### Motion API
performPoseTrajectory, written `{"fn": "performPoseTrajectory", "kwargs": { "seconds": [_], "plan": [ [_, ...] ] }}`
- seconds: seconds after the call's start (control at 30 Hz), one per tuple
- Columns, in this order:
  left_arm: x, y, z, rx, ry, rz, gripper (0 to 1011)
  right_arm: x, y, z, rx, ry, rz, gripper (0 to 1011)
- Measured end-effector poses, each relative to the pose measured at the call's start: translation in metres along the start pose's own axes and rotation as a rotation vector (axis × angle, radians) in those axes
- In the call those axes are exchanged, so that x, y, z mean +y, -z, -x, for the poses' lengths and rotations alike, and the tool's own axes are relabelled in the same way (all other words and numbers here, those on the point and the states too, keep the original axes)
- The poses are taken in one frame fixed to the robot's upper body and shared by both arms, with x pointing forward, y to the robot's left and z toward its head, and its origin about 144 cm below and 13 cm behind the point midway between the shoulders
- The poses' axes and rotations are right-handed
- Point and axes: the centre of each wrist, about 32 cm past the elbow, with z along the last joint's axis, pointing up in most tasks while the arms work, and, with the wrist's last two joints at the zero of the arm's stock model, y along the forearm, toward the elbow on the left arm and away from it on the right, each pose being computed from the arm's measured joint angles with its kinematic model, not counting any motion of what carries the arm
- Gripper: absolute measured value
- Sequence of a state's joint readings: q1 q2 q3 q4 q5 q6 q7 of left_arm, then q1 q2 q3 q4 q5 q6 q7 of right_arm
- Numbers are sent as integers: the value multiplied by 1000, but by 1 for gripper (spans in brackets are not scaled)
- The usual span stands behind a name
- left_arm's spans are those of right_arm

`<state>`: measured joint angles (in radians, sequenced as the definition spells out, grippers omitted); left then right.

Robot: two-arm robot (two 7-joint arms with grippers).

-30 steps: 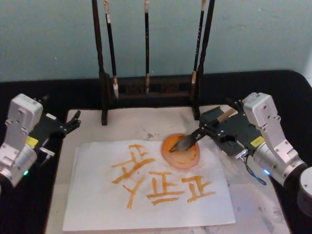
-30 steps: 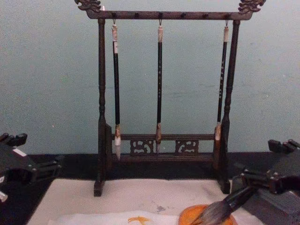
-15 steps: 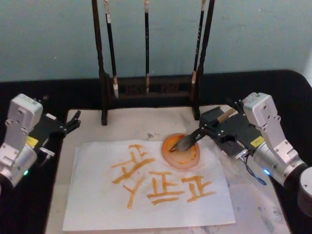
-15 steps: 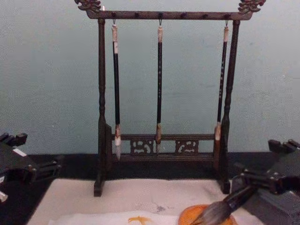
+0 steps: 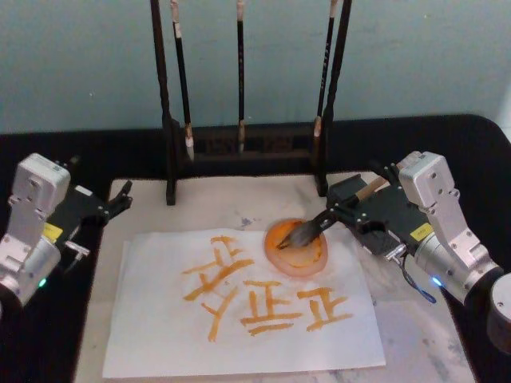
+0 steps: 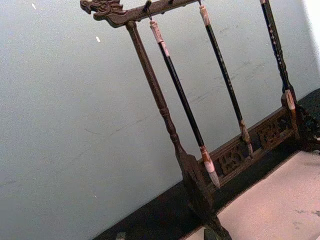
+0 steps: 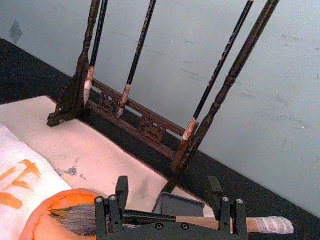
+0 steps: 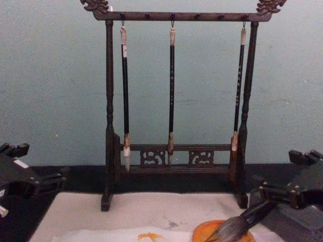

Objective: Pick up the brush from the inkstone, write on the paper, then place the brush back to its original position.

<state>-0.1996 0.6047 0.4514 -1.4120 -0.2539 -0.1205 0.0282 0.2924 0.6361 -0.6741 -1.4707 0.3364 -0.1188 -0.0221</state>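
Observation:
The brush (image 5: 313, 228) lies tilted, its grey bristles (image 8: 230, 231) in a round orange ink dish (image 5: 307, 259) and its tan handle (image 7: 197, 220) rising to the right. My right gripper (image 5: 335, 209) is at the handle. In the right wrist view its fingers (image 7: 121, 192) stand wide apart, open, with the handle running across between them. A dark grey block, the inkstone (image 7: 176, 204), sits just past those fingers. The white paper (image 5: 160, 327) carries several orange strokes. My left gripper (image 5: 120, 199) is parked open at the mat's left corner.
A dark wooden brush rack (image 5: 239, 148) with three thin hanging brushes (image 8: 171, 91) stands at the back of the cream felt mat (image 5: 215, 199). The mat lies on a black tabletop (image 5: 447, 144) before a pale blue wall.
In the chest view the right gripper's finger has not moved. The brush and its bristles have stayed in the orange dish. The left arm has not moved.

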Motion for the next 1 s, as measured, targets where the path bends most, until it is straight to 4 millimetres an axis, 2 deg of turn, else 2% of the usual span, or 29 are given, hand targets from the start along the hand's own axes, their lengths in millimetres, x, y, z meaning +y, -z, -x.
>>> {"fn": "performPoseTrajectory", "kwargs": {
  "seconds": [1.0],
  "plan": [
    [0, 0, 0, 0, 0, 0, 1010, 0, 0, 0, 0, 0, 0, 1000]
  ]
}}
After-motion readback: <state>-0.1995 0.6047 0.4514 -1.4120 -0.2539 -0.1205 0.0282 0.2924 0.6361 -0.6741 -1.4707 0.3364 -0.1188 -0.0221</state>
